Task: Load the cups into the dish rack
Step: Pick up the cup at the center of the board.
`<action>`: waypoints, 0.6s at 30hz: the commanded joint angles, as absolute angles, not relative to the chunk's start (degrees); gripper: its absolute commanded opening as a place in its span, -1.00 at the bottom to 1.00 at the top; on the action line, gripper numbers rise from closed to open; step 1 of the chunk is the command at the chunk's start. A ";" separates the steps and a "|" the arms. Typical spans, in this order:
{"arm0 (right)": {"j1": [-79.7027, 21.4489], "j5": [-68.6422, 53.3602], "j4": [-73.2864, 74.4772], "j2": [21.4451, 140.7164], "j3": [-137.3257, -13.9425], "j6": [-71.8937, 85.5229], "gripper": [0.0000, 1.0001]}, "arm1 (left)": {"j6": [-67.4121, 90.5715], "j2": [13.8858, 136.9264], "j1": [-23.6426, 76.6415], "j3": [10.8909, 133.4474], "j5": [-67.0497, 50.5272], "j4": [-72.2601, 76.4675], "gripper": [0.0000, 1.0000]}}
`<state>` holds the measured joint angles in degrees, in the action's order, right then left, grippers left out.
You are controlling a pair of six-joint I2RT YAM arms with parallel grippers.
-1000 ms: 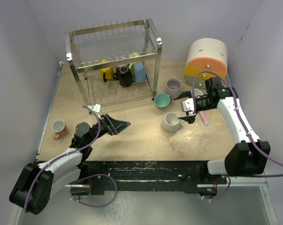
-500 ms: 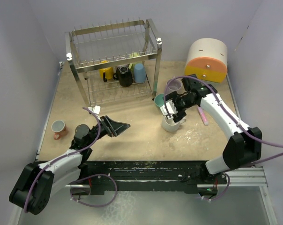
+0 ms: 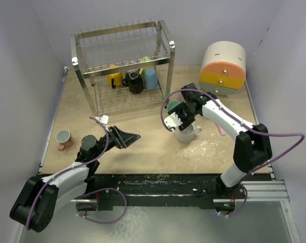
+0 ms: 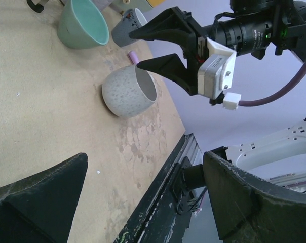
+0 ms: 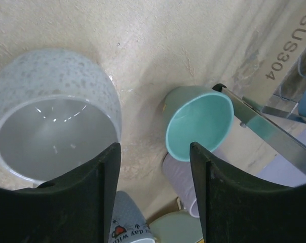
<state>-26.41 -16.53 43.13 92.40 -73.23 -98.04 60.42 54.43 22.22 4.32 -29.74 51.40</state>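
Observation:
The chrome dish rack [image 3: 123, 55] stands at the back left, with yellow [image 3: 115, 78], black [image 3: 135, 81] and blue [image 3: 151, 78] cups on its lower tier. A speckled white cup [image 3: 187, 133] stands upright mid-table; it also shows in the left wrist view [image 4: 126, 92] and the right wrist view [image 5: 51, 116]. My right gripper [image 3: 180, 120] hovers open over the gap between it and a teal cup [image 5: 199, 123]. Lilac [image 5: 183, 179] and grey printed [image 5: 126, 223] cups lie beyond. My left gripper [image 3: 127, 136] is open and empty, low over the table.
A small pinkish cup [image 3: 63, 136] stands near the left edge. The round white-orange-yellow drawer unit [image 3: 223, 65] is at the back right. A small pink bar [image 4: 134, 55] lies right of the speckled cup. The rack's post [image 5: 267, 130] is close beside the teal cup.
My right arm has swung left, from the right of the speckled cup to above it and the teal cup. The left arm has barely moved.

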 commanded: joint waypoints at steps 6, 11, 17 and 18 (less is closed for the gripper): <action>-29.85 -10.84 38.60 96.44 -69.46 -94.80 -0.11 | 59.24 55.01 22.42 3.95 -28.82 54.23 0.94; -30.30 -10.46 36.71 97.11 -68.07 -93.17 -0.18 | 59.08 55.35 22.38 4.03 -28.78 54.32 0.94; -30.32 -10.78 35.60 96.32 -69.24 -89.72 -0.19 | 59.17 55.54 22.43 4.02 -28.70 54.32 0.94; -30.30 -10.97 35.85 95.91 -69.77 -89.23 -0.19 | 59.23 55.55 22.47 4.11 -28.73 54.32 0.94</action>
